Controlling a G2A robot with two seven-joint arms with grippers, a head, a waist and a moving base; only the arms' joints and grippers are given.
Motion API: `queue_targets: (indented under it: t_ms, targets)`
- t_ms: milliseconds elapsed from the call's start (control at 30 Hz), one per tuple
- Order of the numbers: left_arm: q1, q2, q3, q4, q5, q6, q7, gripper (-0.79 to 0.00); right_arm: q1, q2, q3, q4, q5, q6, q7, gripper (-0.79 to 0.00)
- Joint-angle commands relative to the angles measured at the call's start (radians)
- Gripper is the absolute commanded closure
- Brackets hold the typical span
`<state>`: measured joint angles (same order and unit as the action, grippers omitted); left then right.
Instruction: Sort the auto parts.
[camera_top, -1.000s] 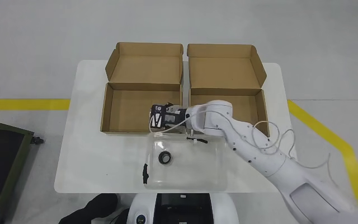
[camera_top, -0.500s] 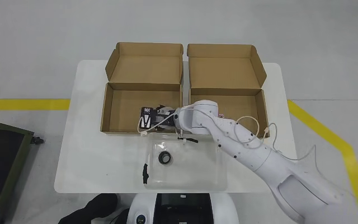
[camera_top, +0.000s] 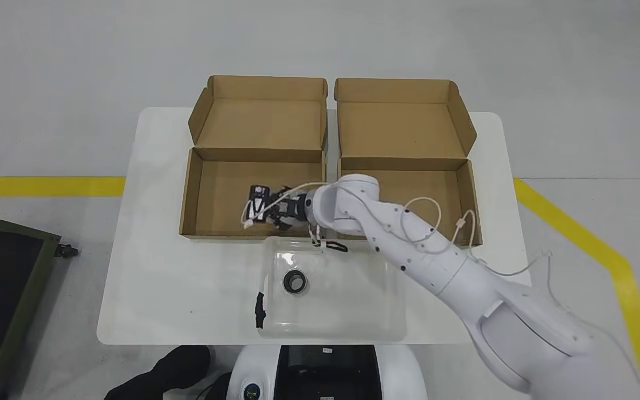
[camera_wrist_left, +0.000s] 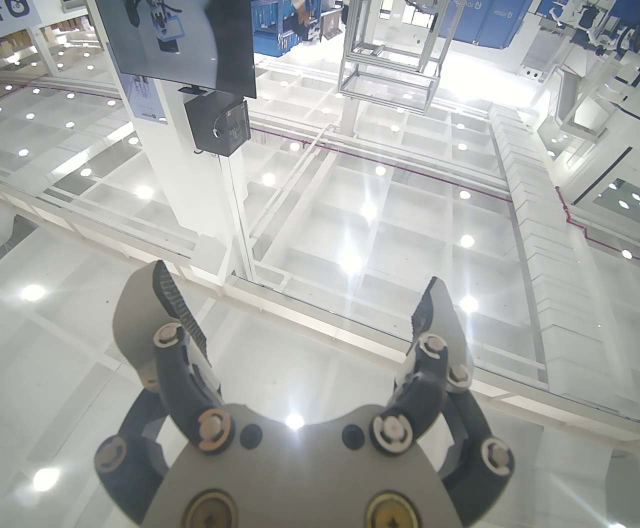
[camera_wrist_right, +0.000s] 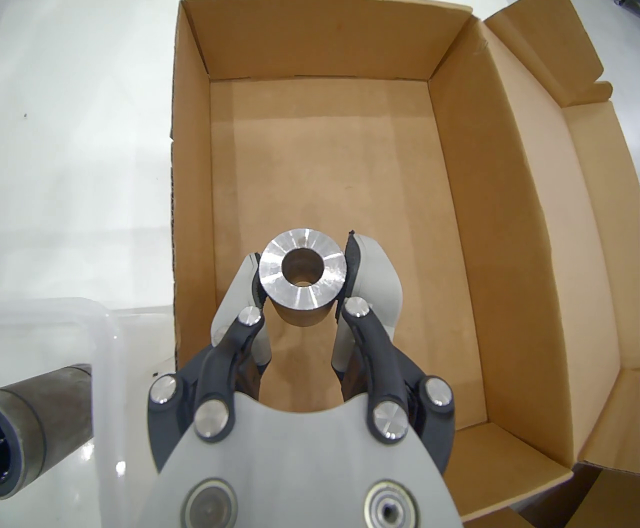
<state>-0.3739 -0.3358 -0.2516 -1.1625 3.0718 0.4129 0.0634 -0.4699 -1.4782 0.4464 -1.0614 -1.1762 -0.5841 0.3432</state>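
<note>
We judge sorting early: right gripper (camera_wrist_right: 302, 287) clamps a bush (camera_wrist_right: 303, 272) over the box (camera_top: 215, 200) at 11 o'clock, not yet released; left gripper (camera_wrist_left: 297, 300) gapes wide; a dark part (camera_top: 294, 282) waits in the tray (camera_top: 398, 290) at 6.

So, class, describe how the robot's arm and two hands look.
The right arm is white, in rounded segments, with a thin white cable looped alongside. The right hand and left hand each have a grey plate, black linkages, silver screws and ribbed black pads.
</note>
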Motion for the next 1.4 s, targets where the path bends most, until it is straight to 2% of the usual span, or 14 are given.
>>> queue_targets:
  t_ms: [0, 67, 267, 333, 433, 467, 500, 667, 933, 1367]
  targets:
    - [0.000, 0.000, 0.000, 0.000, 0.000, 0.000, 0.000, -0.785, 0.001, -0.006, 0.001, 0.014, -0.001, -0.002, 0.001, -0.092]
    - [0.000, 0.000, 0.000, 0.000, 0.000, 0.000, 0.000, -0.785, 0.000, -0.011, 0.002, 0.030, -0.002, -0.003, -0.001, -0.175]
    - [0.000, 0.000, 0.000, 0.000, 0.000, 0.000, 0.000, -0.785, -0.007, -0.025, 0.007, 0.063, -0.012, -0.004, -0.006, -0.256]
    - [0.000, 0.000, 0.000, 0.000, 0.000, 0.000, 0.000, -0.785, -0.008, -0.028, 0.012, 0.069, -0.016, -0.004, -0.006, -0.329]
    - [0.000, 0.000, 0.000, 0.000, 0.000, 0.000, 0.000, -0.785, -0.010, -0.030, 0.021, 0.071, -0.022, -0.008, -0.002, -0.388]
    - [0.000, 0.000, 0.000, 0.000, 0.000, 0.000, 0.000, -0.785, -0.010, -0.030, 0.025, 0.070, -0.026, -0.009, -0.001, -0.471]
    - [0.000, 0.000, 0.000, 0.000, 0.000, 0.000, 0.000, -0.785, -0.011, -0.030, 0.029, 0.067, -0.027, -0.011, 0.000, -0.480]
    - [0.000, 0.000, 0.000, 0.000, 0.000, 0.000, 0.000, -0.785, -0.021, -0.023, 0.062, 0.015, -0.030, -0.015, -0.008, -0.480]
    - [0.000, 0.000, 0.000, 0.000, 0.000, 0.000, 0.000, -0.785, -0.060, 0.012, 0.150, -0.170, -0.041, -0.048, 0.053, -0.468]
    - [0.000, 0.000, 0.000, 0.000, 0.000, 0.000, 0.000, -0.785, -0.253, 0.097, 0.320, -0.569, -0.025, -0.163, 0.250, -0.456]
